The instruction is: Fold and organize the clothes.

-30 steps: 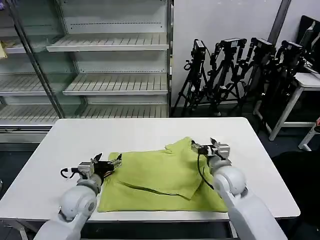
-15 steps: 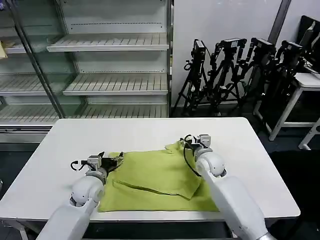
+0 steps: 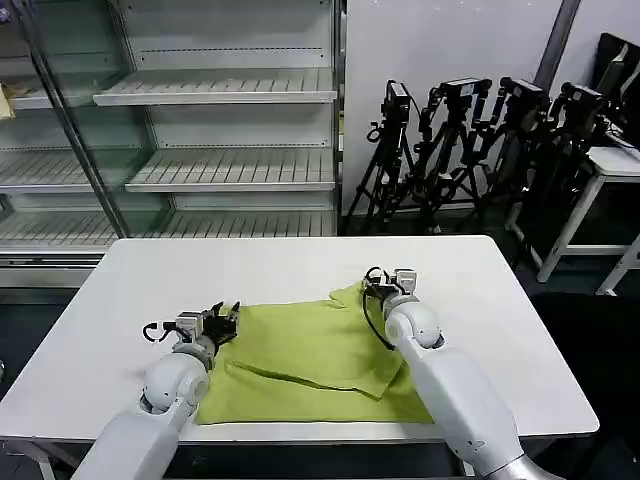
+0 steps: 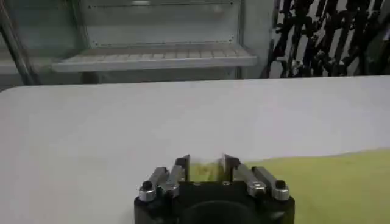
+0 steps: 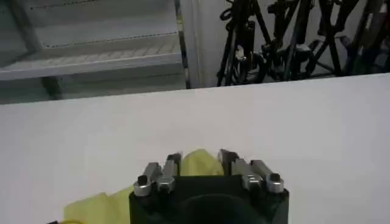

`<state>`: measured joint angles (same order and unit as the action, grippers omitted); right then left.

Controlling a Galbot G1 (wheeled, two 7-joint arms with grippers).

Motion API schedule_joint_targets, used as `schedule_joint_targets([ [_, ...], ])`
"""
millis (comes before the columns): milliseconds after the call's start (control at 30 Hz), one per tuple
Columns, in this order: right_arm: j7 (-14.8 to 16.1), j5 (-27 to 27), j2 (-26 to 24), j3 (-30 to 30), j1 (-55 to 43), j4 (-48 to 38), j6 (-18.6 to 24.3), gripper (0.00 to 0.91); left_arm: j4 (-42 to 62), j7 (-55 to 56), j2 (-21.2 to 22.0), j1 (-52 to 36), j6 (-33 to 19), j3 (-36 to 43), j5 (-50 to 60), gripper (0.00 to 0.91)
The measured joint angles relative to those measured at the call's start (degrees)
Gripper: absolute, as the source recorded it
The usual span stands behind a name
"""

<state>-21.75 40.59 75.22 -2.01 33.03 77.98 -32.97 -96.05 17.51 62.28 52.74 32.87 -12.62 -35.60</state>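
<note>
Both grippers' fingers (image 4: 183,165) around T-shirt (image 3: 320,350) edges

This is a robotics lab or data-recording studio, not a home. A plain white surface (image 3: 300,262) stands on a bare floor as a test bench. Behind it are empty retail-style shelves (image 3: 215,85) with slatted metal racks and a glass door (image 3: 50,120) at the side, like a mock shop display with no goods on it. Against the pale back wall a cluster of black tripods (image 3: 470,150) carries cameras or sensors, folded and parked together. At the right edge stands another white desk (image 3: 600,170) with dark equipment on it. The setting looks staged for filming and testing.
</note>
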Motion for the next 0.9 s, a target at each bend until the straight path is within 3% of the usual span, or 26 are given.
schedule_joint_targets([
  [367,0.6,-1.1,-0.8,-0.3,1.3,2.4,2.1,0.0,-1.7,-0.2,-0.9,-0.2,0.0,-0.7,-1.8,0.03],
  [900,1.2,-3.2,-4.3,-3.0,5.5,12.5,4.4,0.0,-7.8,-0.4,-3.6,1.5,-1.0,-2.4,-2.7,0.03],
])
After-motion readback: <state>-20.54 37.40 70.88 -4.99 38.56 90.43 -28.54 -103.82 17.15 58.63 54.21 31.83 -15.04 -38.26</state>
